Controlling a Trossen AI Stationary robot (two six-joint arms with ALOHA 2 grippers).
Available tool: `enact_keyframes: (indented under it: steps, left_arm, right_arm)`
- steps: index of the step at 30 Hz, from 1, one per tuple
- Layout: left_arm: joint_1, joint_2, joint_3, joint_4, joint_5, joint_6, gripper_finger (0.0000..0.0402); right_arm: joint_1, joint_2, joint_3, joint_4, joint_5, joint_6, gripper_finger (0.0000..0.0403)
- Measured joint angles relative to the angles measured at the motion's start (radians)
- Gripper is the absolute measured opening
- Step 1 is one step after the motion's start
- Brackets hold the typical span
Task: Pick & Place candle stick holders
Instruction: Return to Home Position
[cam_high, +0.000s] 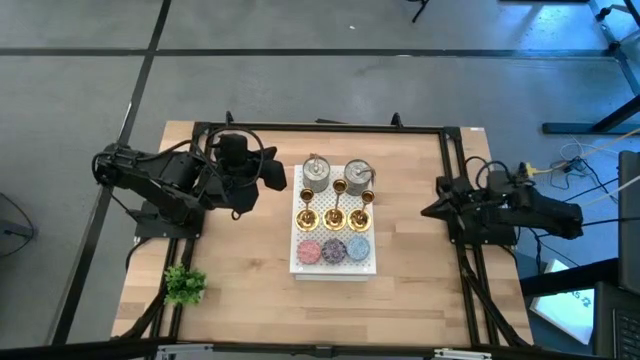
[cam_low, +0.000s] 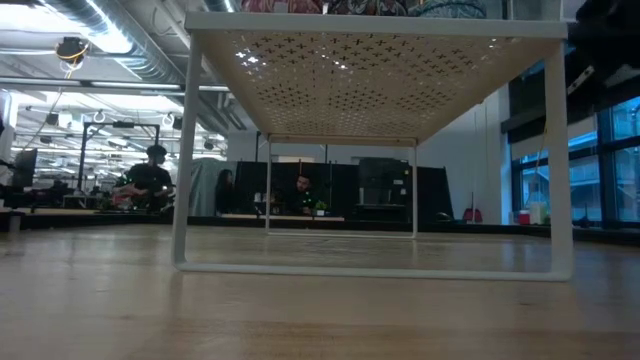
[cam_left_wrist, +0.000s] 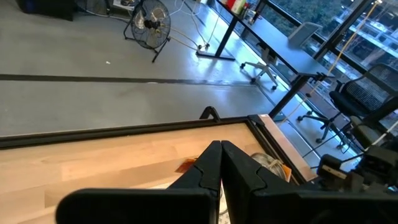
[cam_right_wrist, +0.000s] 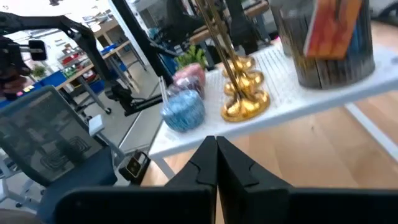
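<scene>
Bench (cam_high: 240, 270), shelf (cam_high: 335, 272) full | candle stick holders (cam_high: 334, 215) upright mid-row | left gripper (cam_left_wrist: 219, 149), right gripper (cam_right_wrist: 216, 143): fingers together | home slowly, clear of shelf

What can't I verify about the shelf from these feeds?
1. Low view: things atop the white shelf are cut off by the picture's top edge.
2. Right wrist view: the candle stick holders lose their cups past the top edge; the silver pot is blurred.
3. High view: whether the holders' bases touch is too small to tell.
</scene>
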Motion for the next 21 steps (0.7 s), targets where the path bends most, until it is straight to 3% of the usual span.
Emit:
enact_keyframes:
  steps: [21]
  left_arm:
    - [-0.005,0.0,0.0,0.0,0.06,0.056,0.0004]
  right_arm:
    - [0.0,0.0,-0.117,0.106,-0.009,0.06,0.0]
